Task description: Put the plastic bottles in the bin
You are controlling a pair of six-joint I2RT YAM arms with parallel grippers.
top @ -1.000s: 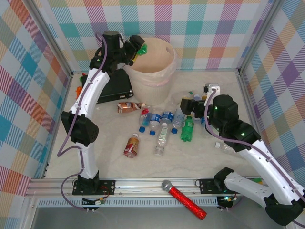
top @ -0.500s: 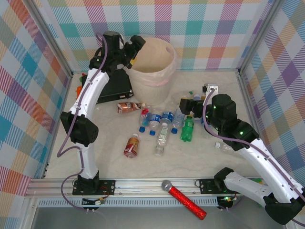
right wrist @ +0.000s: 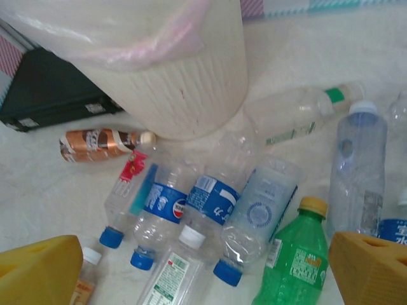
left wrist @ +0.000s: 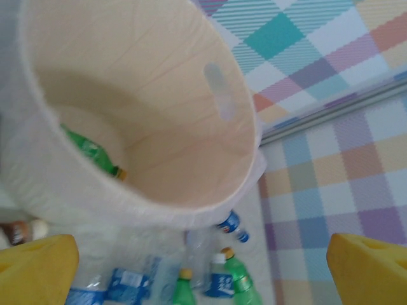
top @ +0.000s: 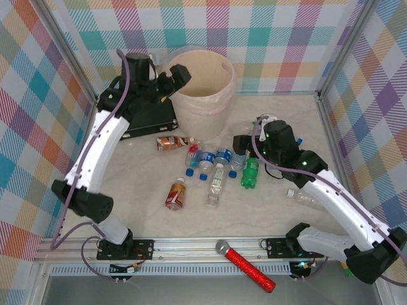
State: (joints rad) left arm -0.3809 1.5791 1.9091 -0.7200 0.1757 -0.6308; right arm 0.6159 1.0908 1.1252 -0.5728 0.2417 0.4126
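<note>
The bin [top: 210, 95] stands at the back of the table, and its pale inner wall [left wrist: 159, 95] holds a green bottle [left wrist: 92, 151] lying at the bottom. My left gripper [top: 177, 77] hovers open and empty beside the bin's left rim, its yellow fingertips [left wrist: 35, 267] spread wide. Several plastic bottles [top: 216, 166] lie in a cluster in front of the bin: clear ones with blue caps [right wrist: 162, 213], a green one [right wrist: 297, 262] and a brown one [right wrist: 98, 143]. My right gripper [top: 240, 145] hangs open well above that cluster, fingertips [right wrist: 372, 270] apart.
A black case [top: 149, 117] lies left of the bin. Another brown bottle [top: 176, 194] lies alone toward the front, and a clear one [top: 304, 197] lies at the right. A red glittery microphone [top: 247, 264] rests on the front rail. Checked walls enclose the table.
The left gripper opened and let go of a green bottle over the bin, then drew back to the left of the rim. The right arm swung left and lower over the bottle cluster.
</note>
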